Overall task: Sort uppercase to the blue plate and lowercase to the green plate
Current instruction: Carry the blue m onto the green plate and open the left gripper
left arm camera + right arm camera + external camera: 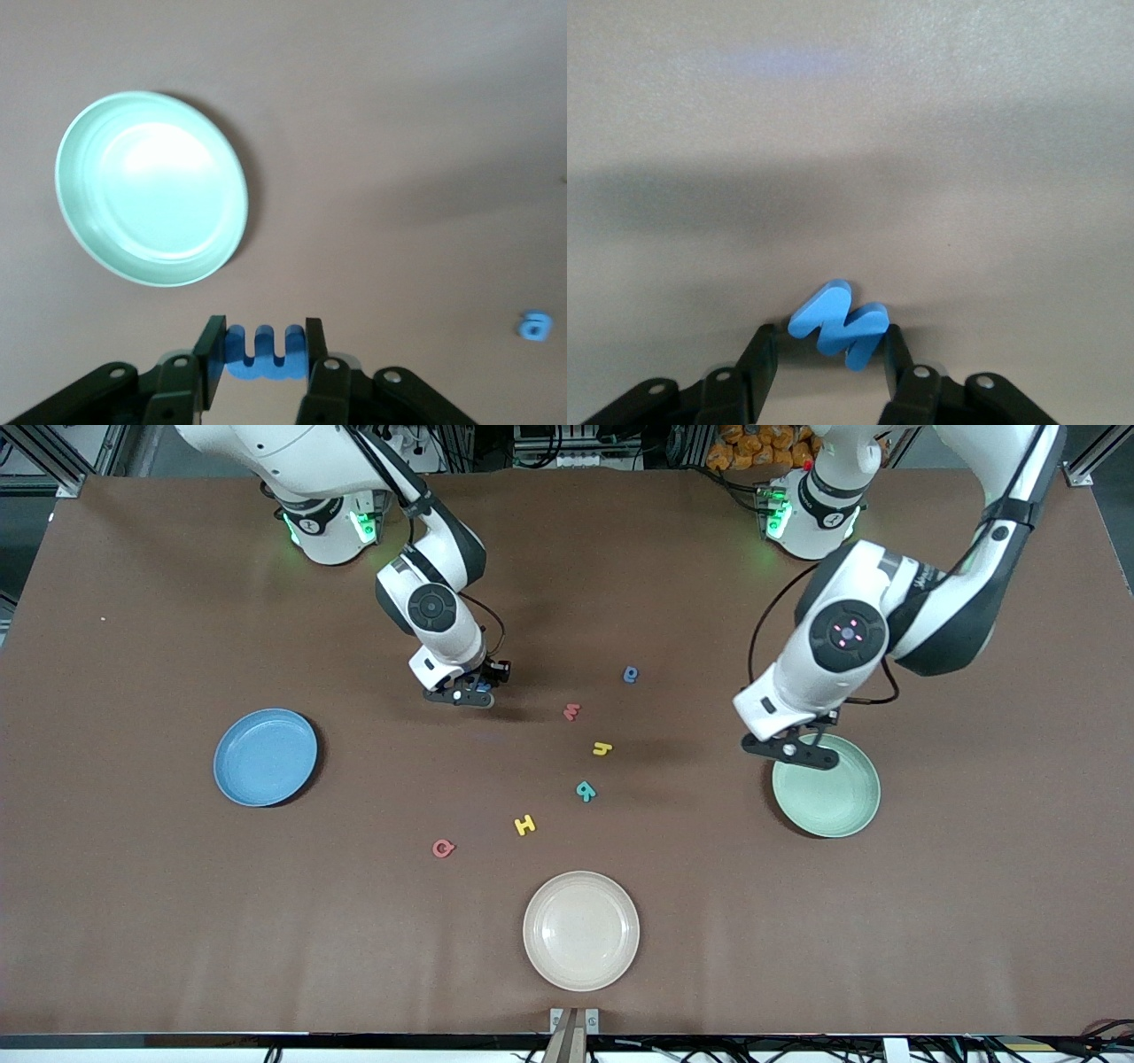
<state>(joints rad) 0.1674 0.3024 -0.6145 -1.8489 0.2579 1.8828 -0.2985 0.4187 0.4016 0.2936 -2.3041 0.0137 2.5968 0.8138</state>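
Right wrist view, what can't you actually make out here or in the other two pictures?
- Right wrist view: whether the right gripper really clamps the blue M; its fingers flank the letter, contact unclear.
- Front view: the blue M is partly hidden under the right gripper.
- Front view: the blue m that the left gripper holds is hidden by that gripper, over the green plate.

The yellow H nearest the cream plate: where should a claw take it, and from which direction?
Judging by the front view, come straight down from above onto the yellow H. It lies flat on the table, clear of the red Q and teal R. Probably pinch its two outer uprights, fingers across the letter's width.
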